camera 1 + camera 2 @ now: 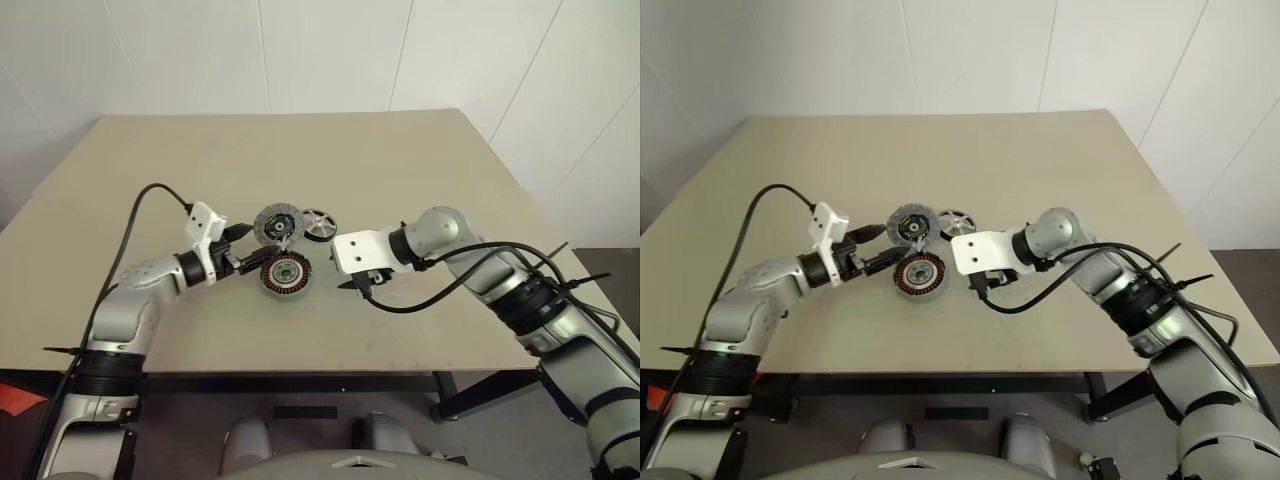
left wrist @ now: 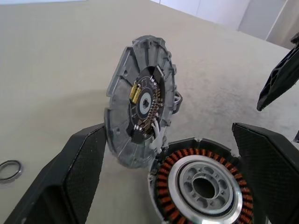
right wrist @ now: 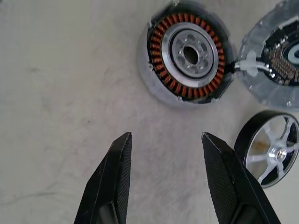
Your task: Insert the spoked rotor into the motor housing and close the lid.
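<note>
Between the wide-spread jaws of the left gripper (image 2: 168, 186) sits the motor housing (image 2: 202, 182), a shallow grey cup with a ring of copper-coloured windings around a silver centre bored with small holes. Neither finger touches it; the jaws hold nothing. The left forearm reaches in low over the table (image 1: 200, 180), its gripper nearly level and aimed toward the robot's right.

Just beyond those fingers the lid (image 2: 140, 100) stands tilted up on its edge, its lower rim against the housing's rim, and short pale wires run from it into the housing. The face turned toward the left gripper carries a dark round board with a yellow part and small metal contacts, set in a ribbed grey casting.

Opposite, the right arm bends in from the robot's right with the wrist turned, so the right gripper (image 3: 166, 179) angles down at the table. Its jaws stand parted and empty over bare tabletop. Ahead of its fingertips lies the housing. Beside one finger the spoked rotor (image 3: 271, 147) rests flat, a shiny silver wheel with broad spokes, a central hub and a dark rim, close to the lid and apart from the housing.
</note>
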You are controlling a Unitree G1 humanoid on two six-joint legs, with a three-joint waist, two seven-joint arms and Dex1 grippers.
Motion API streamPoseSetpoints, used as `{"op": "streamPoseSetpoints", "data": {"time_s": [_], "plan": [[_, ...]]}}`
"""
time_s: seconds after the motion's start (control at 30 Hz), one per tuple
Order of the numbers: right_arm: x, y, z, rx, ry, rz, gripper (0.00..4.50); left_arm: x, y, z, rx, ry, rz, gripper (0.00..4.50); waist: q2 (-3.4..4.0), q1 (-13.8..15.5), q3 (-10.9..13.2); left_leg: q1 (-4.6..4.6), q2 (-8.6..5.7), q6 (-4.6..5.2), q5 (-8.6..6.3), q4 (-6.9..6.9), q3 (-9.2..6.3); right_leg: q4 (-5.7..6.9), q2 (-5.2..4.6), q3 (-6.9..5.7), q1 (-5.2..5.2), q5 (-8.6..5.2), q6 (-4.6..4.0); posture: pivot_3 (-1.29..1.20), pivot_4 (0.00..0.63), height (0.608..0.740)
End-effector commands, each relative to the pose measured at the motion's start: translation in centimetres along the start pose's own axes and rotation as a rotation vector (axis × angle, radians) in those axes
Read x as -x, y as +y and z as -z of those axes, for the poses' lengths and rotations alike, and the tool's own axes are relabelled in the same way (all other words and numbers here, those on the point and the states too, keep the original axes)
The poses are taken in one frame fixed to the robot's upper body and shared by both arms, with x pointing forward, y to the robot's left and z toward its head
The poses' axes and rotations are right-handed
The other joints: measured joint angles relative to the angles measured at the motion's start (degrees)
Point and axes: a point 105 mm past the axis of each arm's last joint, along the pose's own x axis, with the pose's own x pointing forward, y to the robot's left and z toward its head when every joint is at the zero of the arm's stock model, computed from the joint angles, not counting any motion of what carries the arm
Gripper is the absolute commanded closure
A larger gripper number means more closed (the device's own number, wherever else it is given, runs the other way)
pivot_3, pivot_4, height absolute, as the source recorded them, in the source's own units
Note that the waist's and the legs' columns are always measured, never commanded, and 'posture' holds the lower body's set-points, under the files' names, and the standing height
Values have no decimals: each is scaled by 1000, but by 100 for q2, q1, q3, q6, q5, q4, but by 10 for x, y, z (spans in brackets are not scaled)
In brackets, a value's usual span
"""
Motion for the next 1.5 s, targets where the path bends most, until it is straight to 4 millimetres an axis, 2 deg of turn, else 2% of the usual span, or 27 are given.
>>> {"op": "streamPoseSetpoints", "data": {"time_s": [0.03,0.17,0.3,0.5,0.67,0.8,0.9,1.03,1.27,1.5], "plan": [[-7,-9,-7,72,3,-10,1860,17,8,-11,-23,-39,-35,0,-2,-7,0,-1,-1,0,0,1,0,0,-1,0,1,0,0,0,0,740],[-17,-14,-30,108,-62,-46,1860,28,10,-9,-16,-39,-64,0,-5,1,1,-4,0,2,-1,3,0,-1,-1,-2,0,0,-1,0,0,740],[-24,-16,-41,134,-87,-79,1860,27,3,-9,-10,-44,-63,0,-17,7,-1,-1,1,2,-1,3,0,1,-1,-2,4,0,-2,0,0,740],[-32,-16,-41,128,-88,-129,1860,20,-11,-8,8,-59,-48,0,-18,-14,-2,5,4,1,-1,3,0,3,1,-2,9,0,-3,0,0,740],[-41,-14,-26,135,-30,-170,1860,20,-14,-7,18,-61,-47,0,-19,-17,-2,6,14,0,0,4,0,4,11,-2,8,1,-7,0,0,740],[-44,-14,-27,153,-30,-195,1860,20,-16,-6,24,-61,-50,0,-19,-18,-2,5,15,1,-1,5,0,4,12,-2,8,1,-8,0,0,740],[-47,-16,-29,168,-31,-197,1289,20,-18,-5,26,-62,-53,0,-19,-23,-2,6,20,1,-1,5,0,4,16,-3,8,1,-9,0,0,740],[-51,-22,-35,197,-38,-181,17,25,-17,-3,31,-56,-62,0,-19,-26,-2,7,26,1,-1,5,0,5,21,-4,7,1,-13,0,0,740],[-58,-29,-40,218,-38,-186,17,31,-15,-1,30,-44,-77,0,-19,-31,-2,8,28,1,-1,5,0,6,21,-5,7,1,-16,0,0,740],[-61,-25,-28,244,14,-227,17,43,-6,-1,19,-29,-112,0,-19,-34,-2,8,30,1,-1,5,0,6,23,-6,7,1,-18,0,0,740]]}}
